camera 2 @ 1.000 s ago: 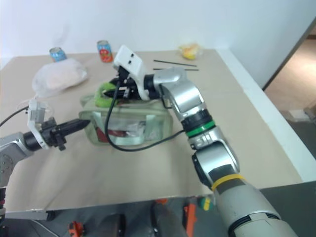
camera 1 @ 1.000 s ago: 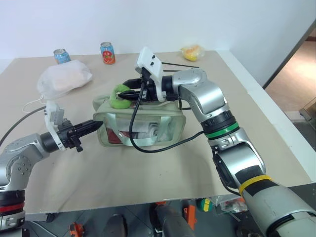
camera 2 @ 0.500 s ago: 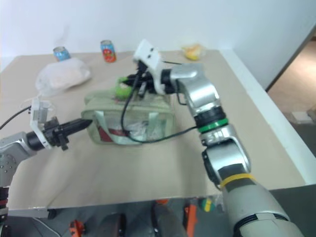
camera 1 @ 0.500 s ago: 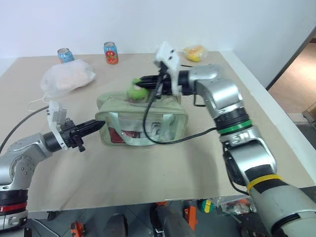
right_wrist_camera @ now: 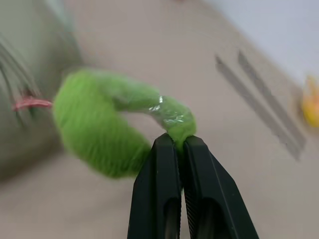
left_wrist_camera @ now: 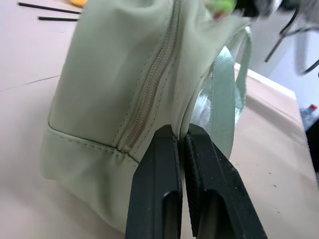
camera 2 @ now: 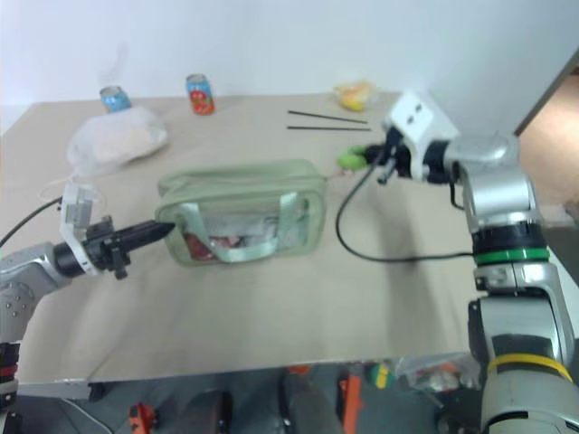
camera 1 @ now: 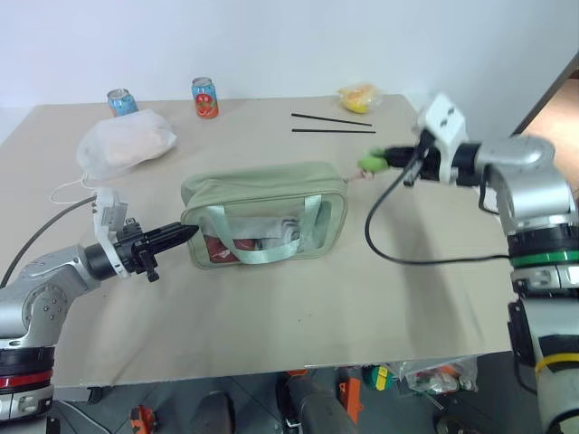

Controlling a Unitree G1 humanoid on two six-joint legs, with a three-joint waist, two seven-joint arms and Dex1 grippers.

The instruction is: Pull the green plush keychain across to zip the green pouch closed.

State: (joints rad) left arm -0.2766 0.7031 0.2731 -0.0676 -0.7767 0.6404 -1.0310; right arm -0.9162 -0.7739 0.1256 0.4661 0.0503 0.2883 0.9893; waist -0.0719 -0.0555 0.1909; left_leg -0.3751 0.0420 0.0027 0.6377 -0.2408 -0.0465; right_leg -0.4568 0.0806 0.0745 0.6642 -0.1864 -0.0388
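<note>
Lying on the beige table (camera 1: 298, 316), the green pouch (camera 1: 264, 212) is standing upright with its top zipper drawn shut along its length; the left gripper (camera 1: 184, 233) is pressing its two black fingers tightly together on the pouch's left end, pinching the fabric seam just below the zipper; the right gripper (camera 1: 392, 159) is held out clear of the pouch's right end, fingers closed on the green plush keychain (camera 1: 371, 162), which is stretching out beyond the pouch's right corner on a thin red cord; two black sticks (camera 1: 332, 125) are lying behind the pouch, with a yellow wrapped item (camera 1: 356, 96) farther back; a white plastic bag (camera 1: 123, 143) is sitting behind the pouch's left end, and two drink cans (camera 1: 204, 97) are standing near the far edge beyond it.
</note>
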